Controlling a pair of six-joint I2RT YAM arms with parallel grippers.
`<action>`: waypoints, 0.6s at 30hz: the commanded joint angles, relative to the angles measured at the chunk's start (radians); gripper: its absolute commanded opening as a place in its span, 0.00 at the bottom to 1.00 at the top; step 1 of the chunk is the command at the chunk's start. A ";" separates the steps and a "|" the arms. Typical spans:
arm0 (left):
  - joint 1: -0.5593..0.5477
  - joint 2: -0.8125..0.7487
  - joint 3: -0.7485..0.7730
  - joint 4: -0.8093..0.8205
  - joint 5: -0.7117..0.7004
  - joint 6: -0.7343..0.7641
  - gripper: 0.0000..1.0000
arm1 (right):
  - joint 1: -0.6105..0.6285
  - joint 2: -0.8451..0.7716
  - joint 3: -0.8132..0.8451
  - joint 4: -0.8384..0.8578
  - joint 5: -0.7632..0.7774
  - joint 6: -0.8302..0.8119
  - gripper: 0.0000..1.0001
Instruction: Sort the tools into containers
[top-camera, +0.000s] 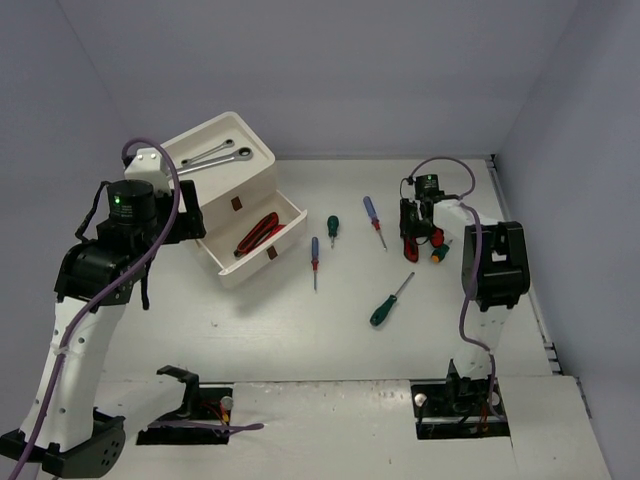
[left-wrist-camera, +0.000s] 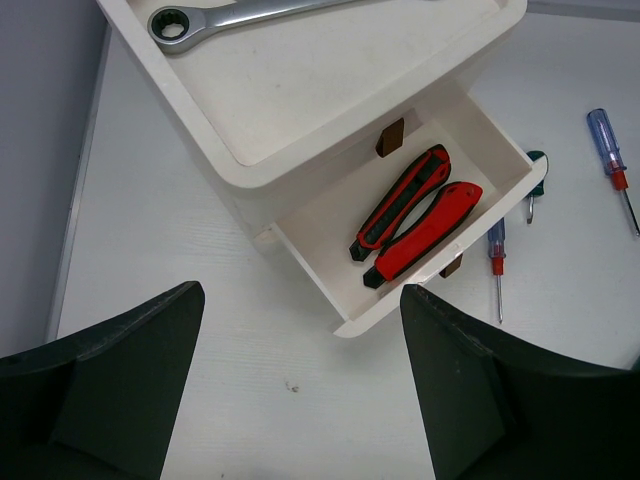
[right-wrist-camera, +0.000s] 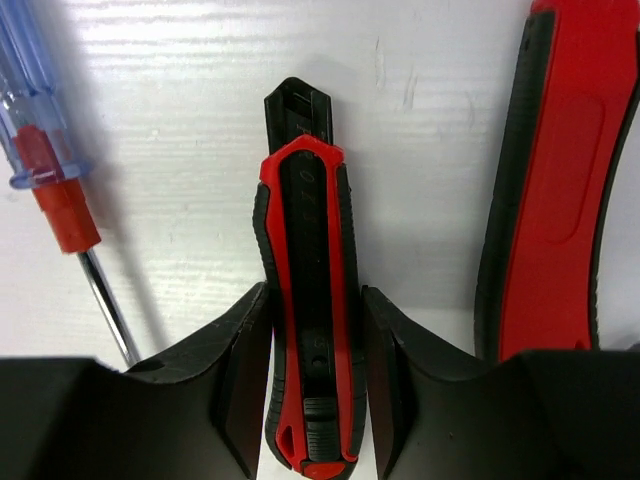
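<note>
Your left arm (top-camera: 95, 270) rears up at frame left, left gripper (left-wrist-camera: 300, 300) hanging with jaws spread wide. Your right arm (top-camera: 492, 265) reaches to centre right, right gripper (right-wrist-camera: 315, 300) pointed down, jaws set narrow, holding the red cutter.

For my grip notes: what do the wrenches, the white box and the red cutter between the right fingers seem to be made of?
Wrenches: polished metal, probably steel; bright shine. Box: matte white plastic, apparently; smooth moulded walls. Cutter: hard red plastic with black, perhaps rubbery, edges.
</note>
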 joint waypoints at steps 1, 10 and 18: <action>-0.004 0.016 0.053 0.035 0.003 0.007 0.77 | 0.019 -0.197 0.067 -0.027 -0.049 0.123 0.00; -0.003 0.037 0.079 0.038 0.012 -0.002 0.77 | 0.332 -0.337 0.200 -0.004 0.054 0.568 0.01; -0.006 0.051 0.090 0.038 0.020 -0.010 0.77 | 0.633 -0.189 0.336 0.158 0.244 0.871 0.07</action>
